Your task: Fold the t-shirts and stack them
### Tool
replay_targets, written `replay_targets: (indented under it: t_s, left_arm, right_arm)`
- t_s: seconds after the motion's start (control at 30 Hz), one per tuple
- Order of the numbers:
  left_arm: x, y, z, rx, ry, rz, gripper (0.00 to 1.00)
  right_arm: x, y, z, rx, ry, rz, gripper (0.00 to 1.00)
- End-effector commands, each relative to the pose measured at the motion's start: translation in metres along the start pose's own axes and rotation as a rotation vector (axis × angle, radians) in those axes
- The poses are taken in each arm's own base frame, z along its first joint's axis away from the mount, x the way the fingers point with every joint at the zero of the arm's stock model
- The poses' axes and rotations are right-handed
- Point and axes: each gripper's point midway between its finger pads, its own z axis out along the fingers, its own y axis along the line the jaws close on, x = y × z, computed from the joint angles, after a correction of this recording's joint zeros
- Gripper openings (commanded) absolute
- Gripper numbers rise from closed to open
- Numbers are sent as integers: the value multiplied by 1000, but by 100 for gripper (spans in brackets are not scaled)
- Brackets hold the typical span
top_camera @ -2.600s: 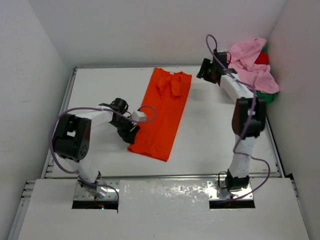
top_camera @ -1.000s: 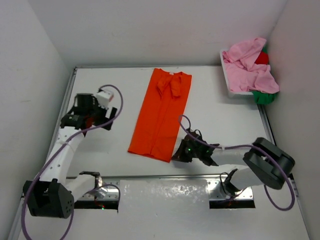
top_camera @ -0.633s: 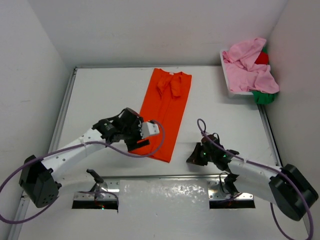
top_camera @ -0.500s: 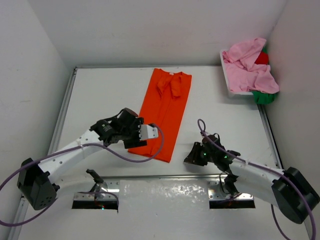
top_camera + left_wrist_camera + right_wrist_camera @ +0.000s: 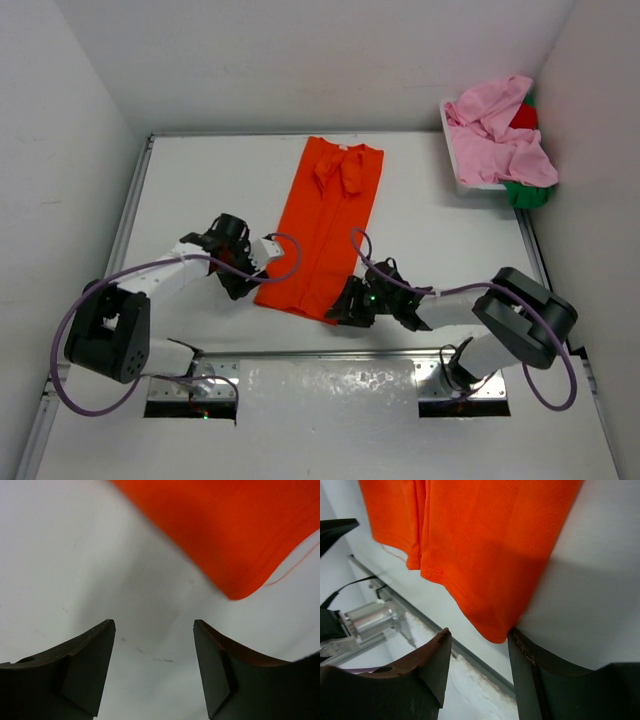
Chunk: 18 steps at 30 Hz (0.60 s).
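An orange t-shirt [image 5: 325, 225], folded into a long strip, lies in the middle of the table. My left gripper [image 5: 250, 281] sits low just left of its near left corner, open, with only bare table between the fingers; that corner [image 5: 240, 545] lies ahead of it to the right. My right gripper [image 5: 343, 311] is open at the near right corner [image 5: 495, 625], whose tip touches the right finger [image 5: 530, 670]. The pink t-shirt [image 5: 497, 128], red t-shirt [image 5: 522, 116] and green t-shirt [image 5: 530, 193] are heaped at the far right.
A white mesh basket [image 5: 462, 172] holds the heap of shirts in the far right corner by the wall. A metal rail [image 5: 330, 352] runs along the table's near edge just behind both grippers. White walls close in the left, back and right sides.
The left arm shifted a little by the shirt's near left corner, its jaws widening a little. The right gripper narrowed its jaws a little and moved up to the near right corner.
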Motion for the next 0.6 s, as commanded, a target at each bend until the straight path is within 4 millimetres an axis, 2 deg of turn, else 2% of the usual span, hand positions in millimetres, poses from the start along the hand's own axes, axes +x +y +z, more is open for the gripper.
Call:
replay_targets:
  t_s: [0.0,0.07,0.17,0.23,0.33,0.47,0.5,0.57]
  left_arm:
    - [-38,0,-9,18,-168,-5,63]
    - [-41,0,-6,11,-189,-6,64]
    - [-35,3,6,-26,-173,-6,64]
    - [-27,-3,14,-20,-150,-4,64]
    - [-23,-17,22,17,-145,7,64]
    - [-30,-30,29,27,-156,39,64]
    - [-33,-35,30,34,-159,54,64]
    - [-38,-40,31,47,-158,43,65]
  right_arm:
    - [18,-23,7,78,34,79,50]
    - [18,-24,8,68,17,117,50]
    - [16,-29,7,84,-7,139,48]
    - [12,-34,7,104,-35,148,46]
    - [7,-38,9,128,-64,168,38]
    - [-1,-42,15,160,-98,180,26]
    - [-3,-42,17,166,-105,185,17]
    - [-4,-46,17,184,-116,194,8]
